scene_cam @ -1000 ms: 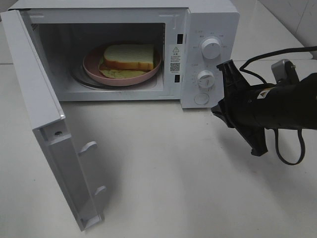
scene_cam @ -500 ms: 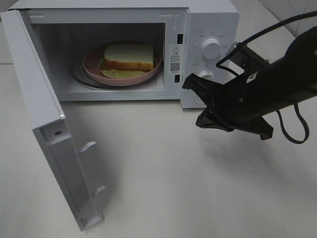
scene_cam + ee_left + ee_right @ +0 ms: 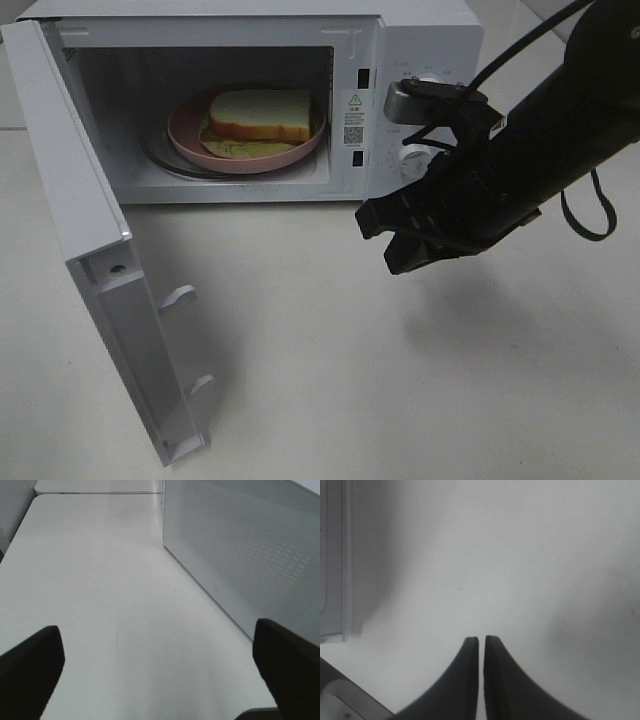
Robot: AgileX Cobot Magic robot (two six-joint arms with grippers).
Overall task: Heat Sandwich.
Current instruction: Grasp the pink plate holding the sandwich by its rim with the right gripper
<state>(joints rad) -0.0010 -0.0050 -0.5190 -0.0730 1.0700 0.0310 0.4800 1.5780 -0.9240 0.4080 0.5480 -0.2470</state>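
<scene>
Exterior high view: the white microwave (image 3: 420,30) stood on the white table (image 3: 330,390) w/ its door (image 3: 95,270) swung wide open, hinged on the side away from the control panel (image 3: 458,45). The sandwich (image 3: 262,113) lay inside the microwave cavity on a round pink plate (image 3: 186,132). Its top bread slice was pale, w/ an orange-brown crust edge and yellow-green filling poking out underneath, toward the microwave's front opening. Nothing touched the sandwich or the plate.

The right gripper (image 3: 382,240) hung over the table just in front of the microwave, outside the cavity, near the bottom corner of the control panel. Its tips pointed toward the open door's side. Its black arm crossed the front of the control panel and hid most of the dials; the lower knob (image 3: 410,160) showed only in part.

Right wrist view: the fingers (image 3: 467,680) were pressed nearly together, w/ just a hairline slit betw. them and nothing in it, so closed and empty. Bare table lay below. A strip of white panel (image 3: 331,570) stood close by, apparently part of the microwave, but I couldn't tell which part.

The left gripper (image 3: 156,630) showed only in the left wrist view. Its two dark fingers were spread wide apart w/ nothing betw. them, over bare table. Just beside it a meshed white panel (image 3: 240,545) of the microwave, w/ a fine dot pattern, rose from the table. The gripper wasn't touching it, and it was well apart from the sandwich in the microwave.
</scene>
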